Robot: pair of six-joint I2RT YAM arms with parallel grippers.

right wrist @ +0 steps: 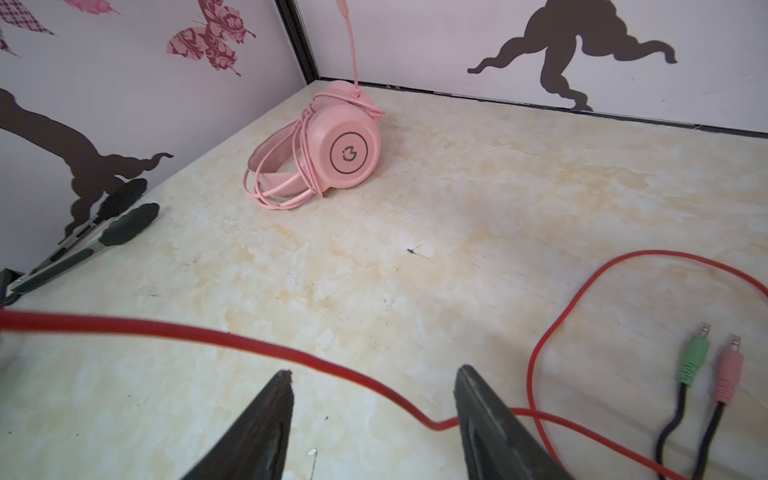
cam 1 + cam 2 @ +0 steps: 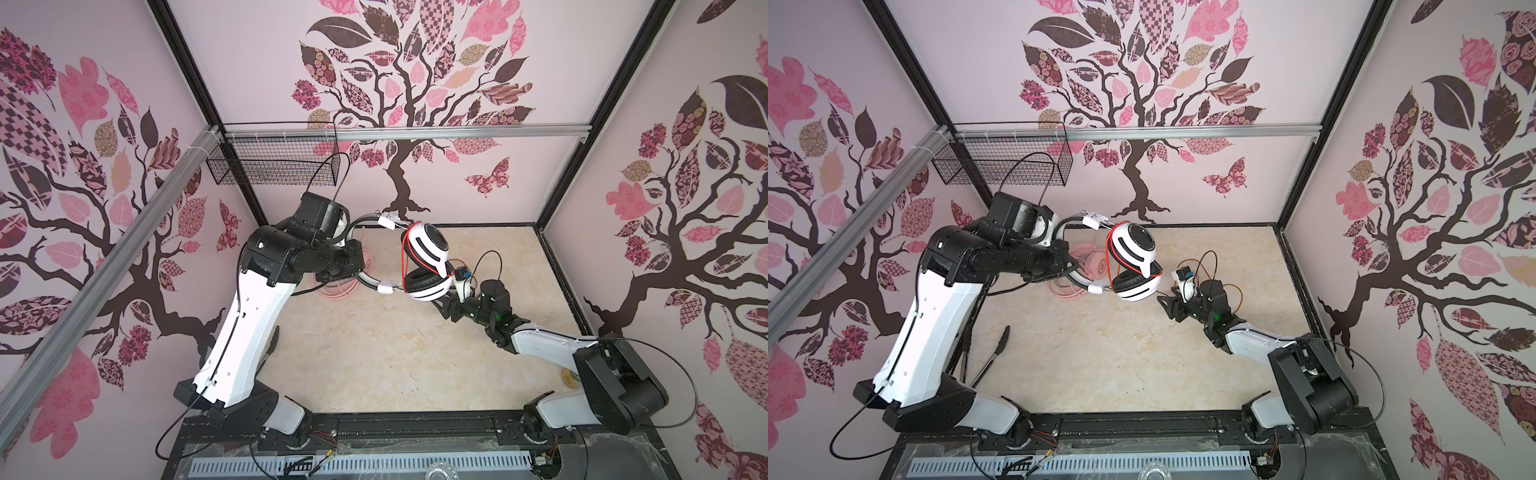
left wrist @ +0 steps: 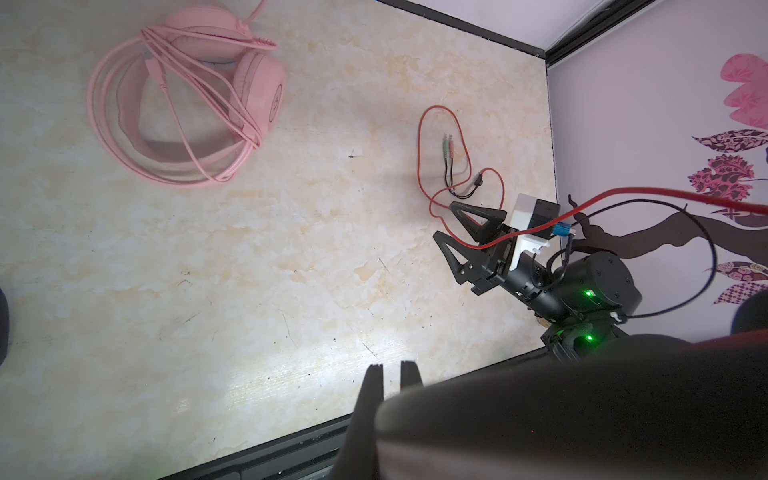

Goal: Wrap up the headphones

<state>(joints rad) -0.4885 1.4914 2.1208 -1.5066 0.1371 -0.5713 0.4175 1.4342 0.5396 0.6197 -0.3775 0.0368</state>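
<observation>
The white-and-black headphones [image 2: 428, 249] [image 2: 1133, 249] hang above the table, earcups toward the middle, held by the headband. My left gripper [image 3: 391, 365] is shut on that headband, which covers the lower right of the left wrist view as a dark blur; both top views hide the grip under the wrist. Their orange-red cable [image 1: 249, 345] [image 3: 478, 247] drops from the earcups, runs loosely between the fingers of my open right gripper [image 1: 374, 372] [image 2: 1169, 307] [image 3: 446, 220] and loops on the table to green and pink plugs [image 1: 692, 357]. The pink headphones [image 3: 249, 83] [image 1: 349, 153] lie at the back left, cable wound around them.
Black-tipped tongs [image 2: 992, 357] [image 1: 104, 232] lie on the table near the left wall. A black wire basket [image 2: 274, 162] hangs on the back left rail. Walls close in the marble-patterned table [image 3: 249, 270] on three sides.
</observation>
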